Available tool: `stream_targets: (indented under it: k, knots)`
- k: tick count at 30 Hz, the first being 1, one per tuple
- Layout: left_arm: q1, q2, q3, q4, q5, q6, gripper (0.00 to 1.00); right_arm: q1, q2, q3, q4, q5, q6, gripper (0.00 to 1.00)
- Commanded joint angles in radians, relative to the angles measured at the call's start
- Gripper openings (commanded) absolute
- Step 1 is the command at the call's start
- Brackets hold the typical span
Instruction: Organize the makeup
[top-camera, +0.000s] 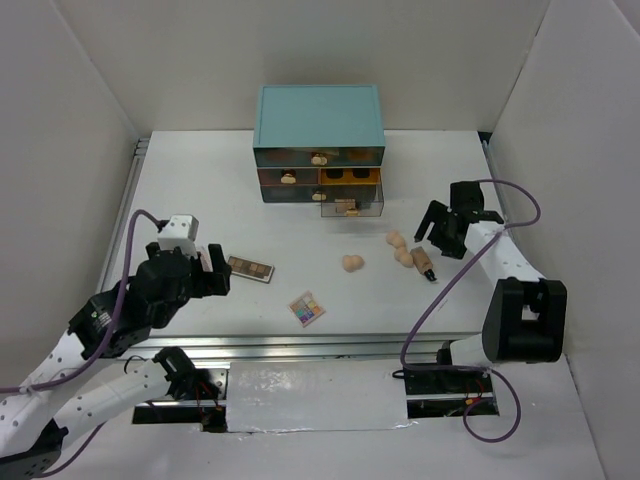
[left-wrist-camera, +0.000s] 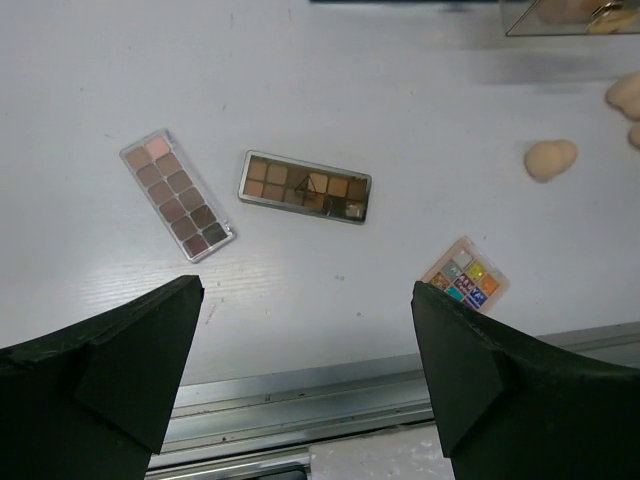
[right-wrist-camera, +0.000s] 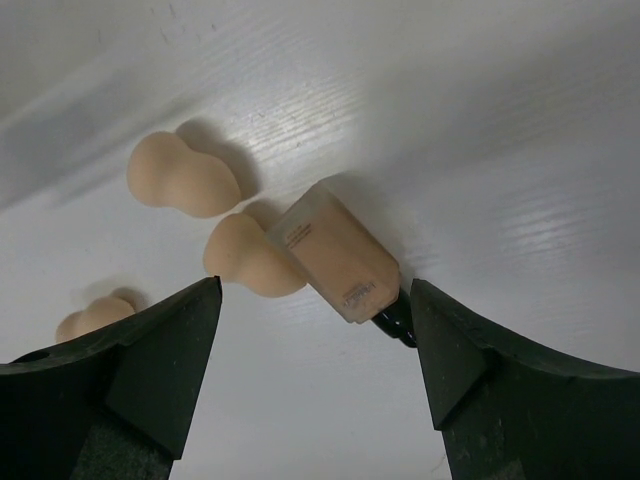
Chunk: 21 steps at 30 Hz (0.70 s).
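Note:
Two rectangular eyeshadow palettes (left-wrist-camera: 178, 195) (left-wrist-camera: 305, 187) lie side by side on the white table. One of them shows in the top view (top-camera: 250, 268); my left arm hides the other there. The square multicolour palette (top-camera: 307, 309) (left-wrist-camera: 463, 281) lies nearer the front edge. The brownish bottle (top-camera: 424, 264) (right-wrist-camera: 335, 262) lies flat with its black cap toward me, touching a peach sponge (right-wrist-camera: 245, 260). Two more sponges (right-wrist-camera: 180, 178) (top-camera: 352, 263) lie nearby. My left gripper (top-camera: 215, 272) (left-wrist-camera: 305, 370) is open and empty, above the table near the palettes. My right gripper (top-camera: 438, 238) (right-wrist-camera: 315, 380) is open above the bottle. No tube or slim stick shows.
The teal chest of drawers (top-camera: 318, 130) stands at the back centre, small items showing in its clear drawers. Its lower right drawer (top-camera: 350, 207) is pulled out. White walls close in the sides and back. A metal rail (left-wrist-camera: 300, 400) runs along the front edge.

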Motion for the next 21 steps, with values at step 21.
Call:
stream_targets:
  k: [21]
  knots:
    - [0.0,-0.041,-0.082,0.166,0.057,0.068,0.99,0.042,0.144,0.08,-0.125,0.072,-0.015,0.85]
